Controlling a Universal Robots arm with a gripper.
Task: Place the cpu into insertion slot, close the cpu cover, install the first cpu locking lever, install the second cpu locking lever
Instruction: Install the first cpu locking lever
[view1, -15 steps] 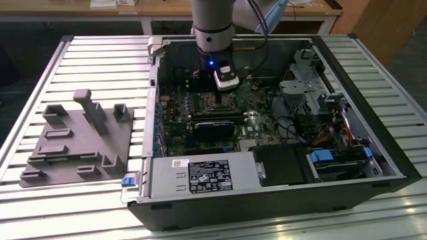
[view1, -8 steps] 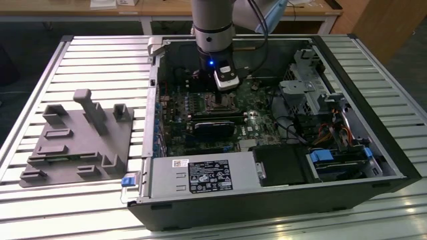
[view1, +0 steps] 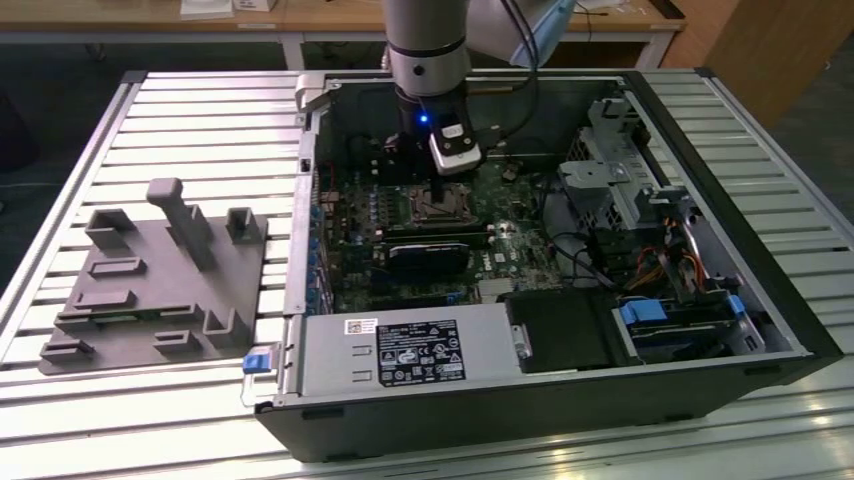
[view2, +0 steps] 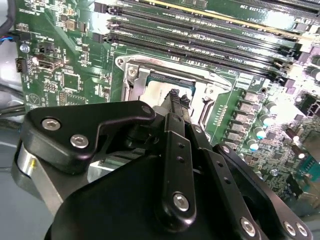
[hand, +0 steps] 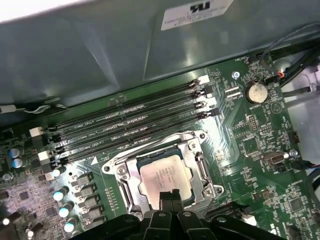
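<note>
We're seeing the cpu (hand: 164, 176) already lying flat in the insertion slot (hand: 131, 186), silvery face up, near the middle of the motherboard (hand: 260, 145) and just beside the memory slots (hand: 130, 125). The cpu cover (hand: 197, 150) is framing the chip, its metal rim lying round the edges w/ the face showing through the cut-out, so we're judging it down or nearly so. That puts step 1 as done and the work at the cover/lever stage; whether either locking lever is hooked we can't tell.

The gripper (hand: 170, 196) is hovering right over the chip's near edge, fingertips (hand: 165, 197) drawn close together w/ nothing visible between them, so we're reading it as closed and empty; contact w/ the chip or frame isn't clear. We're judging the move in hand calls for pressing low on the frame w/o sliding across the chip face, since a skewed push could shift things.

The first wrist view is giving us the chip face, frame and slots, w/ the fingers covering the lower edge of the chip and frame. The second wrist view is looking from behind the gripper linkage (view2: 175, 165), which is hiding the near part of the socket. The exterior view is showing the arm (view1: 427, 50) reaching down into the open pc case (view1: 534, 410) on the slatted worktop (view1: 160, 110), and a grey fixture tray (view1: 147, 290) near the worktop's edge on the exterior view's left.
</note>
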